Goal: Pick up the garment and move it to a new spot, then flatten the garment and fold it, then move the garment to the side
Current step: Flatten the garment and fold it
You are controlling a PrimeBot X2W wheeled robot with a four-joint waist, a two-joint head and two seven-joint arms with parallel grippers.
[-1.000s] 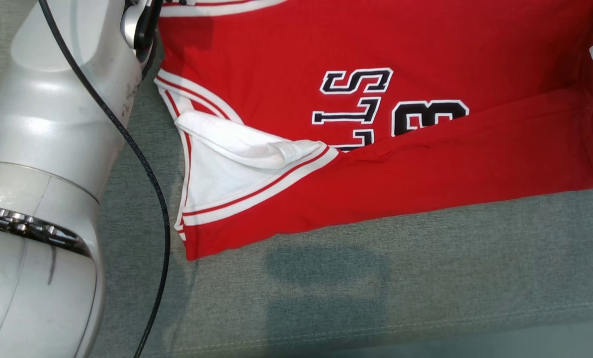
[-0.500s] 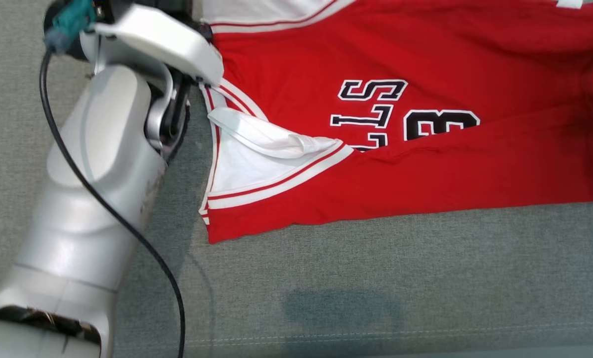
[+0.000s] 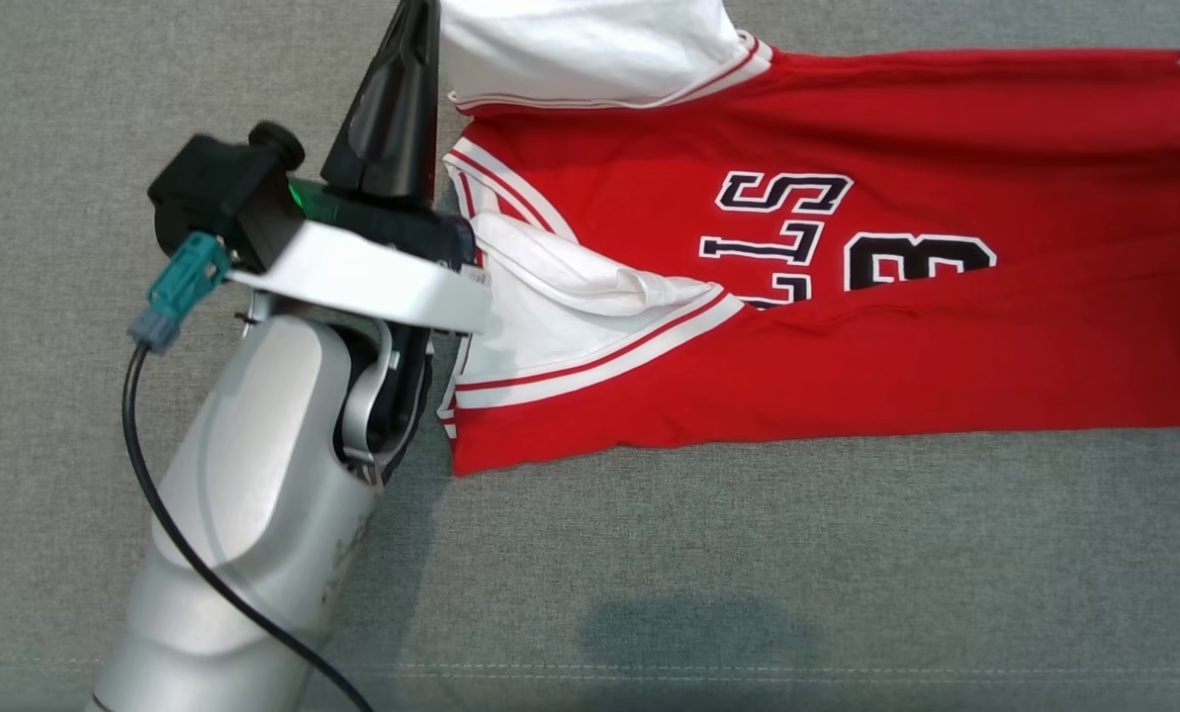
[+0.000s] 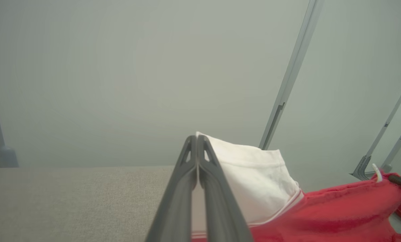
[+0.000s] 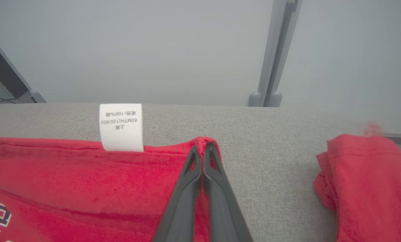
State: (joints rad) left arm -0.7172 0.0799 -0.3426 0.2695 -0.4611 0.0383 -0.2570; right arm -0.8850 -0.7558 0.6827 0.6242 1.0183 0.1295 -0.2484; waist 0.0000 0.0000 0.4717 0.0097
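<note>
A red jersey (image 3: 847,326) with white trim lies spread left to right across a grey cloth-covered bench (image 3: 748,574). Its chest shows black lettering (image 3: 787,237) outlined in white, beside a large numeral. The near strip of the jersey is folded up over the lower part of the lettering. At the left end, a white lining (image 3: 550,326) shows inside an opening edged with red and white stripes.

The silver left arm (image 3: 263,514) reaches up from the near left corner, alongside the jersey's left end. The left gripper (image 3: 419,15) has its dark fingers closed together, pinching a white panel (image 3: 590,44) at the jersey's far left corner. In the left wrist view that panel stands raised off the bench, hanging from the right side of the fingertips, with the red cloth falling away below it to the right.

In the right wrist view, the right gripper (image 5: 203,145) also has its fingers closed, nipping the jersey's red far edge, which rises in a small peak at the fingertips. A white care label (image 5: 121,127) with small print stands up from the same edge, just left of the fingers. Farther right on the bench, apart from that edge, lies a red bundle (image 5: 365,174); I cannot tell whether it belongs to the jersey.
</note>
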